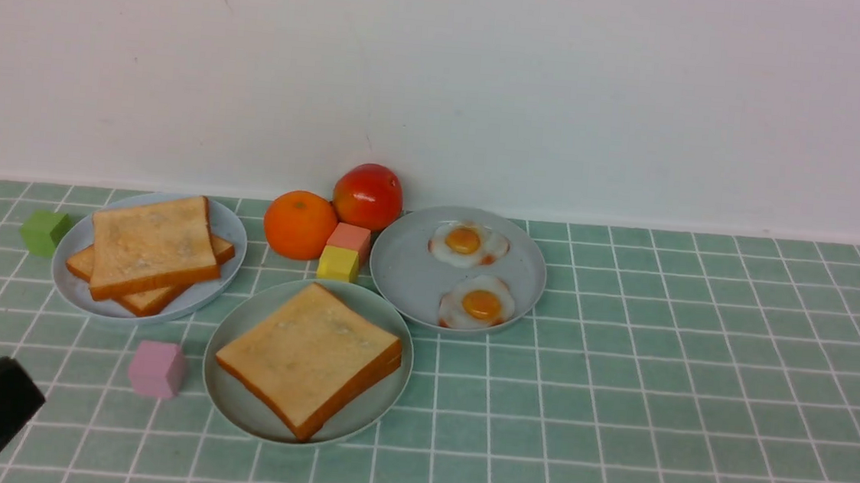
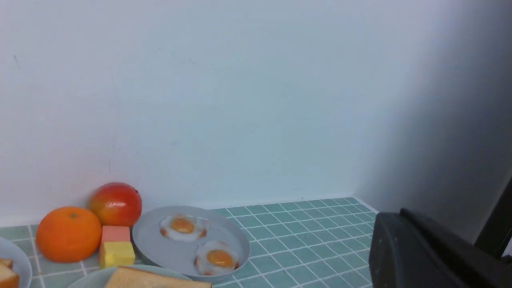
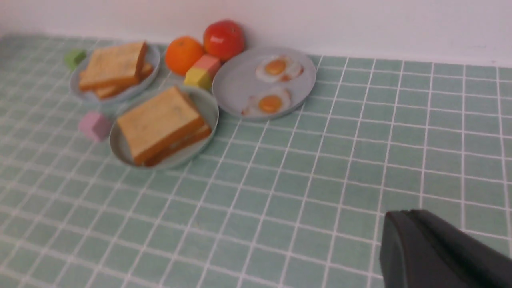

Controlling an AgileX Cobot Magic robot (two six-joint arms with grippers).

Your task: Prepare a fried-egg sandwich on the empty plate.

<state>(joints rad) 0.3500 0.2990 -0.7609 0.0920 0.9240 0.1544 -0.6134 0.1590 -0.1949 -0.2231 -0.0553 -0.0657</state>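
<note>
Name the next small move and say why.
Probably just let both arms come to rest. The round mint-green plate already holds two stacked golden-brown toast slices, seemingly with a pale layer between them, perhaps the egg. The left tool and right tool are shut, holding nothing, well clear of it.

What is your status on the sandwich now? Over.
Left hand and right hand shut, empty. Sandwich sits stacked on mint-green plate; filling mostly hidden. Pink cube beside plate, not blocking.
</note>
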